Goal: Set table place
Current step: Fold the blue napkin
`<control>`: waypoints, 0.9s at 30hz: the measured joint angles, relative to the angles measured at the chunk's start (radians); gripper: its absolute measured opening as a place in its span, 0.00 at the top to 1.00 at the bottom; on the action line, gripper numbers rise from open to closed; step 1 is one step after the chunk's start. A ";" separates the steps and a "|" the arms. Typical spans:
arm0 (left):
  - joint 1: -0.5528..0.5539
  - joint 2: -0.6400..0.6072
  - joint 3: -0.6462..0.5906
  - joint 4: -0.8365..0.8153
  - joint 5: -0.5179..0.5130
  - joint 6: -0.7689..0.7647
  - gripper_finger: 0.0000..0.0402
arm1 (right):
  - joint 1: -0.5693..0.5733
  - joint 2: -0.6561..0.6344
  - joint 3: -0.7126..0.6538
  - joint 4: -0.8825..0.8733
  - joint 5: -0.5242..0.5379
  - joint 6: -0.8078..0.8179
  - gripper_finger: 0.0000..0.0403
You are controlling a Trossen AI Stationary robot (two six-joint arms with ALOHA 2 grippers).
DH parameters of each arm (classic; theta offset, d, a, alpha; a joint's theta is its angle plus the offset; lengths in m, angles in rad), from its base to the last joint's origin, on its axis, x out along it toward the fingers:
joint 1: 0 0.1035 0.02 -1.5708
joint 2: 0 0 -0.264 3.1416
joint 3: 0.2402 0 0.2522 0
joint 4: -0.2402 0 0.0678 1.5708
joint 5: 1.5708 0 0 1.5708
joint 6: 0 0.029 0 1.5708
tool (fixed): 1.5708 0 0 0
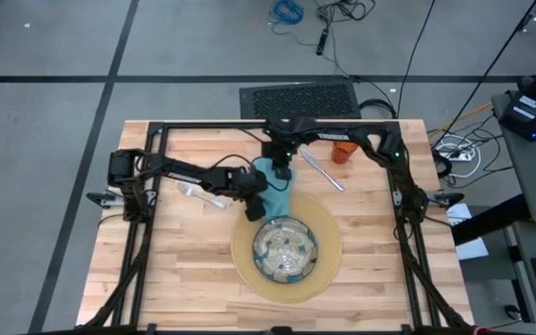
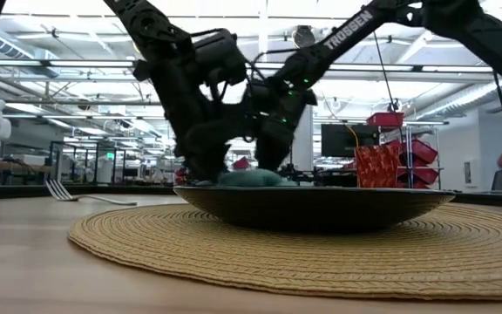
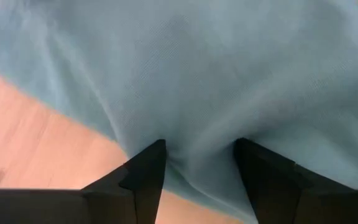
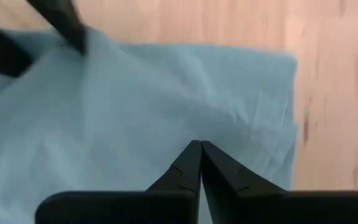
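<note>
Both end effectors work the teal napkin beside the plate.

The left end effector (image 3: 199, 163) stands with its fingers partly open and pressed down on the teal napkin (image 1: 270, 186), cloth bunching between them; whether it grips is unclear. The right end effector (image 4: 200, 155) is fully closed, its tips resting on the same cloth, pinching nothing visible. The napkin lies on the counter (image 1: 184, 279) at the far edge of the round tan mat (image 1: 328, 244), left of centre. One glass plate (image 1: 286, 251) already sits centred on the one mat. One fork (image 1: 201, 195) lies left of the napkin, one silver utensil (image 1: 322, 171) and one orange cup (image 1: 343, 152) lie beyond the mat; a third utensil is not visible. By my reckoning, mat and plate are done; napkin, cutlery and cup remain.
</note>
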State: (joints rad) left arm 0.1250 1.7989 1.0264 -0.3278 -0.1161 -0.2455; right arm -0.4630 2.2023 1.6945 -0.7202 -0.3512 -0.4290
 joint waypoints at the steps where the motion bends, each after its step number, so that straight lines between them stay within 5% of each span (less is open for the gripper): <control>1: 0.004 0.000 0.000 -0.022 -0.005 0.001 0.55 | 0.002 0.018 0.033 -0.015 0.000 0.001 1.00; 9: -0.007 -0.009 -0.048 -0.130 -0.017 0.004 0.55 | 0.042 0.135 0.213 -0.153 0.089 -0.004 1.00; 13: -0.032 -0.051 -0.088 -0.120 -0.021 -0.028 0.55 | 0.045 0.134 0.217 -0.152 0.038 -0.008 1.00; 27: -0.095 -0.426 -0.104 -0.172 -0.161 -0.029 0.55 | 0.080 0.035 0.218 -0.169 -0.032 -0.050 1.00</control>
State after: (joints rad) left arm 0.0303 1.3730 0.9229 -0.5001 -0.2770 -0.2744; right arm -0.3832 2.2372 1.9121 -0.8893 -0.3832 -0.4793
